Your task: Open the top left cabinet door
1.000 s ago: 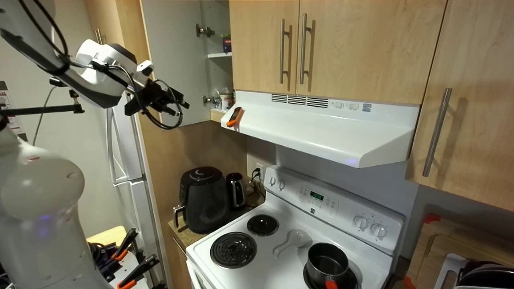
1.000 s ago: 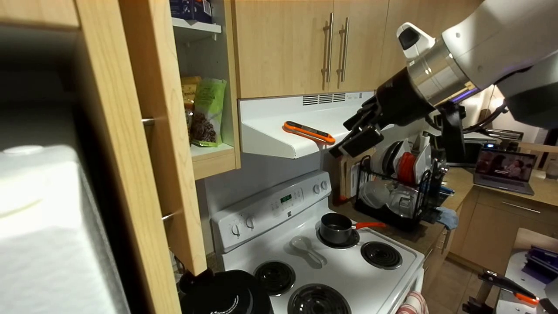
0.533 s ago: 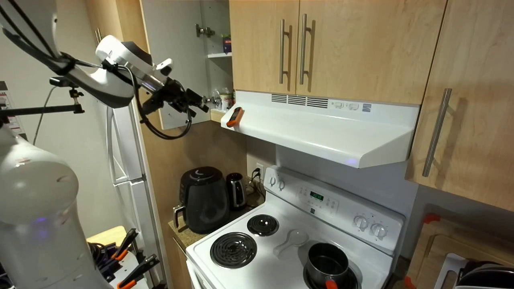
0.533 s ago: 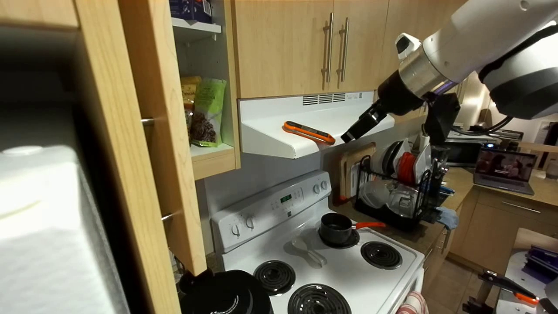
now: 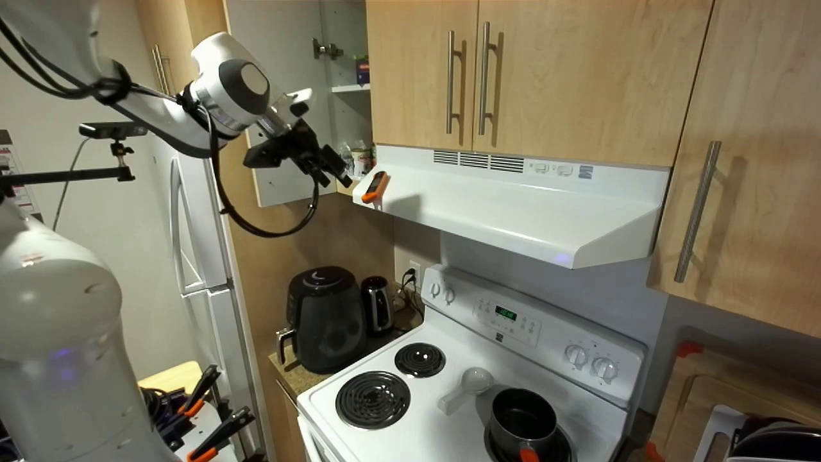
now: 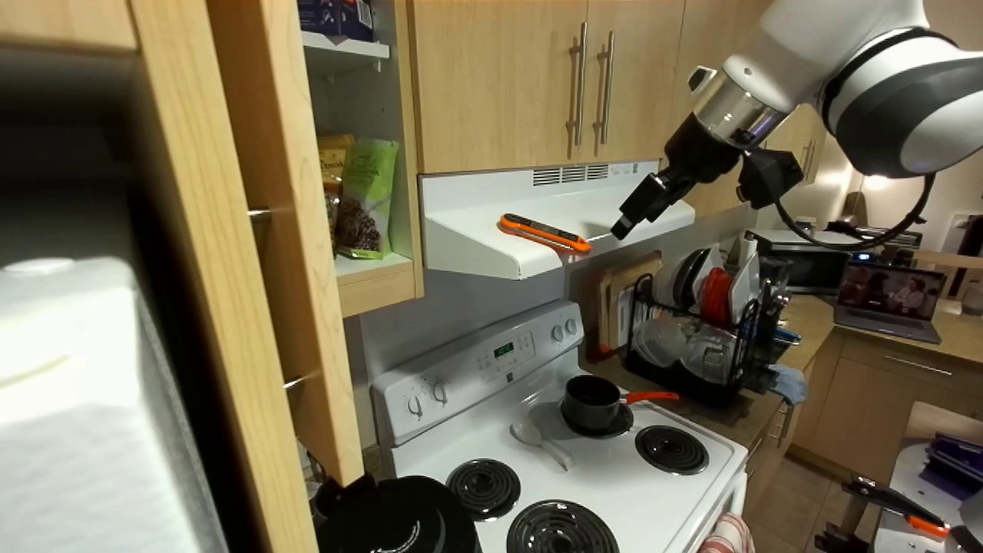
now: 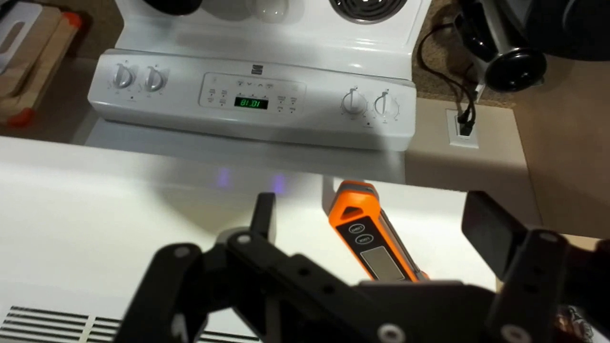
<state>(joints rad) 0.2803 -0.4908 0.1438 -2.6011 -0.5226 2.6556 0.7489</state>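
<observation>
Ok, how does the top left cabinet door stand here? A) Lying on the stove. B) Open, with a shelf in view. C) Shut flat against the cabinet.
B: in an exterior view, the cabinet door shows its pale inner face, and a shelf is visible beyond its hinges.

An orange digital thermometer point(image 7: 374, 238) lies on the white range hood point(image 5: 500, 212). A red-handled saucepan point(image 6: 592, 403) sits on the electric stove point(image 6: 641, 507). A black air fryer point(image 5: 327, 327) stands on the counter point(image 5: 295, 376).

Orange device point(image 7: 374, 236): "LIGHT", "LOCK"; stove display point(image 7: 251, 103): "10:18"; bag point(image 6: 332, 166): "NOA".
</observation>
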